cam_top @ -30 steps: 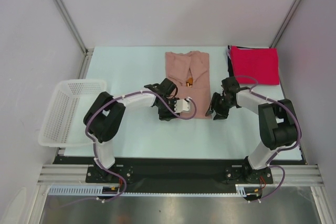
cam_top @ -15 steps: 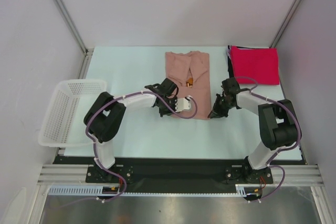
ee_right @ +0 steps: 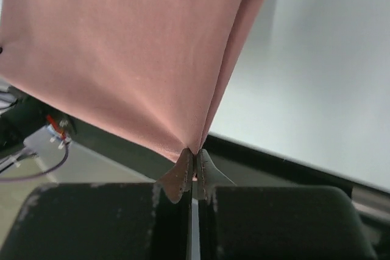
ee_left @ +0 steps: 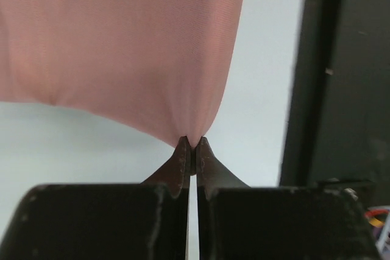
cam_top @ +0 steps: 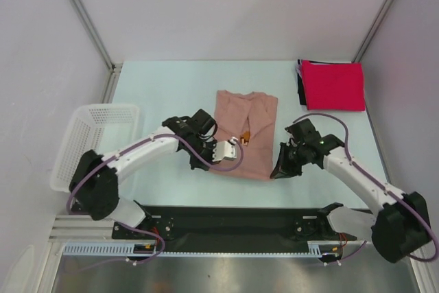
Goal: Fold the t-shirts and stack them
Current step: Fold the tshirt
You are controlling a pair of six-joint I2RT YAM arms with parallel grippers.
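The dusty-pink t-shirt (cam_top: 245, 132) lies lengthwise in the middle of the table, with a small orange print showing along its centre fold. My left gripper (cam_top: 215, 167) is shut on its near left corner, and the cloth (ee_left: 122, 47) slopes down from the closed tips (ee_left: 192, 145). My right gripper (cam_top: 274, 174) is shut on the near right corner, pinching a doubled edge of the cloth (ee_right: 134, 53) at its tips (ee_right: 195, 154). A folded bright red t-shirt (cam_top: 334, 85) lies at the far right on top of a black t-shirt (cam_top: 300, 88), of which only an edge shows.
A white lattice basket (cam_top: 82, 145) hangs over the table's left edge. The black base rail (cam_top: 226, 217) runs along the near edge just below the shirt's held hem. Grey walls close in the back and both sides.
Both grippers have shut on the pink shirt's near corners and drawn it toward the near edge. The shirt's far end has slid away from the back of the table.
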